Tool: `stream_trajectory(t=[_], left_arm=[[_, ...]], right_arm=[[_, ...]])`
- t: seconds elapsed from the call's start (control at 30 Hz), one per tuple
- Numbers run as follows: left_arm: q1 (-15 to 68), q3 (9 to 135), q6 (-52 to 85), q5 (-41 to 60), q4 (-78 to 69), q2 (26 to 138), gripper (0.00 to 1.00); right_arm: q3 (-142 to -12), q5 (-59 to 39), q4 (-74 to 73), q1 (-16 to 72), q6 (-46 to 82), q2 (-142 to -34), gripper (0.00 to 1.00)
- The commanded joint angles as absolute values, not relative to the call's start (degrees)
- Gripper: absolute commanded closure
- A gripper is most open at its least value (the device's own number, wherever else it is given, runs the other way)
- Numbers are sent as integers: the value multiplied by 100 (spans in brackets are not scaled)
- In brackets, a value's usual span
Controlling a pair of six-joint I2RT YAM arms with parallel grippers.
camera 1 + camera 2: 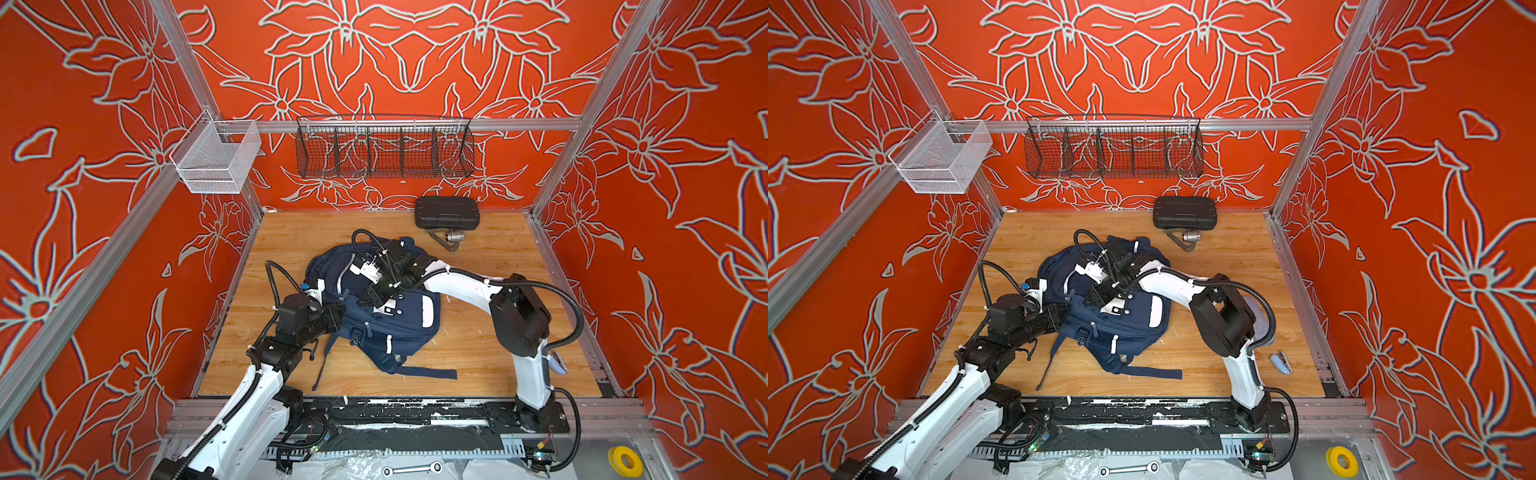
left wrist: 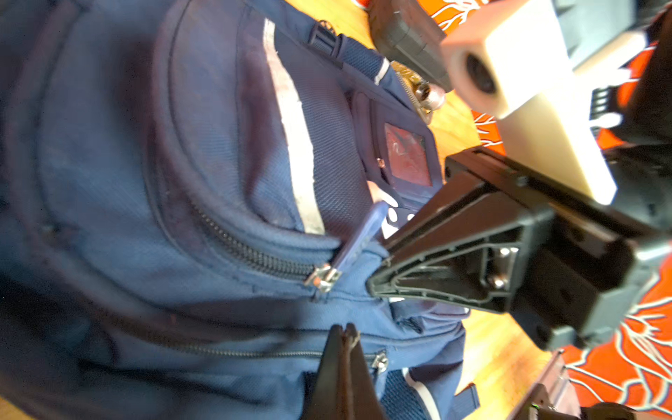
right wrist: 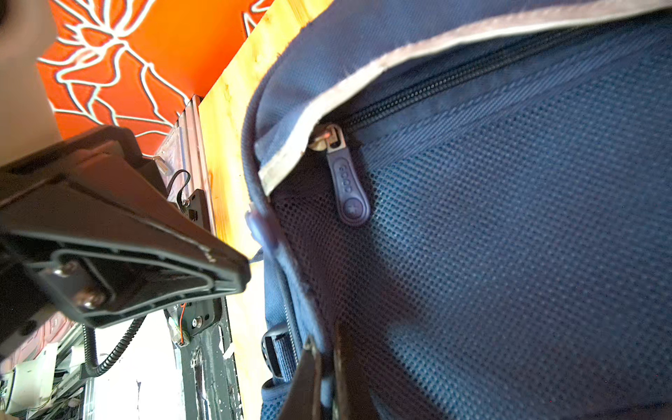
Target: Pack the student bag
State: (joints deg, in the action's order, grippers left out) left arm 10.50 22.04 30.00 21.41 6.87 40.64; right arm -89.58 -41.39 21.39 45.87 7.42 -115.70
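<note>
The student bag (image 1: 409, 328) (image 1: 1136, 328), navy with white stripes, lies flat in the middle of the wooden table in both top views. My left gripper (image 1: 341, 309) (image 2: 343, 329) is at the bag's left side, fingertips pressed together on the fabric at a zipper line. A metal slider (image 2: 380, 362) sits right beside them. Whether the pull is between them is hidden. My right gripper (image 1: 365, 301) (image 3: 325, 360) reaches onto the bag's top and is shut on a fold of blue fabric. A blue zipper pull (image 3: 349, 189) hangs free nearby.
A black hard case (image 1: 446, 212) and a small metal part (image 1: 453, 237) lie at the table's back. A black wire basket (image 1: 384, 151) and a white mesh basket (image 1: 216, 160) hang on the rail. A small blue item (image 1: 1281, 361) lies near the right arm's base.
</note>
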Motion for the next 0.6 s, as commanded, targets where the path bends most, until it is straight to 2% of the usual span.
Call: stream_trajectory(t=[0.0, 0.03, 0.2, 0.37, 0.47, 0.57], left_arm=[[960, 2222, 3060, 2502, 694, 3922, 100], [958, 2232, 3059, 2488, 736, 3928, 100], [958, 2487, 3020, 2434, 976, 4081, 81], [967, 3587, 2114, 1756, 2682, 4278, 69], [967, 3943, 2397, 1478, 3251, 4480, 53], [966, 3809, 3124, 1751, 2958, 4682, 50]], right_arm=[[-9019, -4357, 2111, 4624, 700, -11229, 100], [-9026, -4376, 2125, 4617, 693, -11224, 100], [-9103, -4403, 2224, 4614, 609, -11235, 100], [-9186, -4439, 2314, 4600, 585, -11269, 100], [-9195, -4444, 2205, 4553, 785, -11283, 100], [-9176, -4598, 1821, 4527, 1215, -11298, 100]])
